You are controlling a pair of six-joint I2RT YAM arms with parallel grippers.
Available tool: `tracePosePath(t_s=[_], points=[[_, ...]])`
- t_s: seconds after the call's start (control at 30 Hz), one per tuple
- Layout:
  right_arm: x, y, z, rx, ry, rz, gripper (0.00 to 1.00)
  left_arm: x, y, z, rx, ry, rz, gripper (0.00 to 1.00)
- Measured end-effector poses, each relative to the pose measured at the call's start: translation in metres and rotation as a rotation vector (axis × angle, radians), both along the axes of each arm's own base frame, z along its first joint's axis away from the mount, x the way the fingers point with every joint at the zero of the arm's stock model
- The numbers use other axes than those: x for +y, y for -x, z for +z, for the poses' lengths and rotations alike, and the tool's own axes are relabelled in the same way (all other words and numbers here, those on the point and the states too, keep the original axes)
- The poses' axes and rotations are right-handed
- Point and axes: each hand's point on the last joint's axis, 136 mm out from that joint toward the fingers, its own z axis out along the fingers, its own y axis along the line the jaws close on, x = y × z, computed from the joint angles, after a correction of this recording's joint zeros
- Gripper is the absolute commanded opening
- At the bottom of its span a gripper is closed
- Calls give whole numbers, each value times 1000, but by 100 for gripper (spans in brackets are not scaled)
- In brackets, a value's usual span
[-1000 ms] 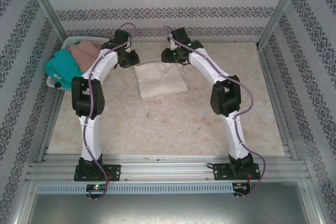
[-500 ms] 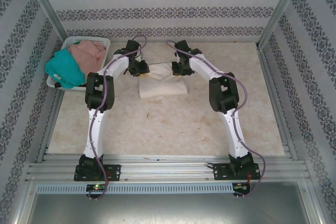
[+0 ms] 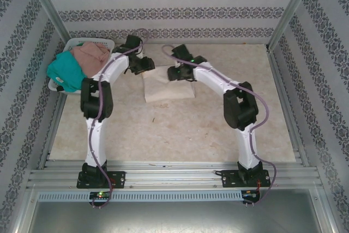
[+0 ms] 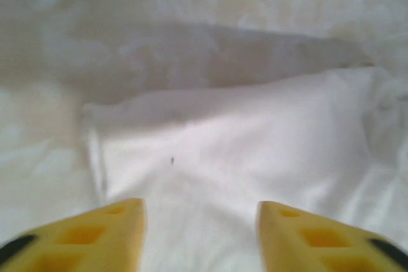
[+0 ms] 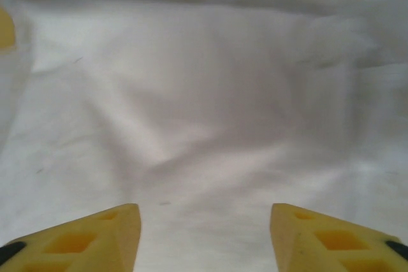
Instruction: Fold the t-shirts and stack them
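The cream t-shirt (image 3: 168, 84) lies folded on the far counter (image 3: 191, 129). My left fingers (image 4: 108, 237) and right fingers (image 5: 89, 240) hang open over it, empty (fold looks finished). Next I'd move the cream t-shirt aside.

Bright, even light from above; both wrist views soft and blurred.
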Motion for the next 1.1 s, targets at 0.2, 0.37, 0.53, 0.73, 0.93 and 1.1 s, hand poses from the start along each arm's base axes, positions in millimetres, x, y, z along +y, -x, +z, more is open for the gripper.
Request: tracePosePath(t_s=[0.2,0.37,0.53,0.73,0.93,1.1], points=[[38,0,-52,43,64,68,67,49,63,106,-231,8,120,100],[3,-11,-81,100,132,7,64,87,104,126,-319,-25,219,100],[-74,-24,-81,149,157,-112,64,96,124,91,-244,-54,241,100],[-195,-55,-70,219,188,-246,64,107,135,73,-205,-78,269,100],[-295,-96,-59,218,106,-363,62,110,141,78,-221,-75,281,100],[-353,-112,-53,211,72,-449,63,114,143,78,-223,-76,290,100]])
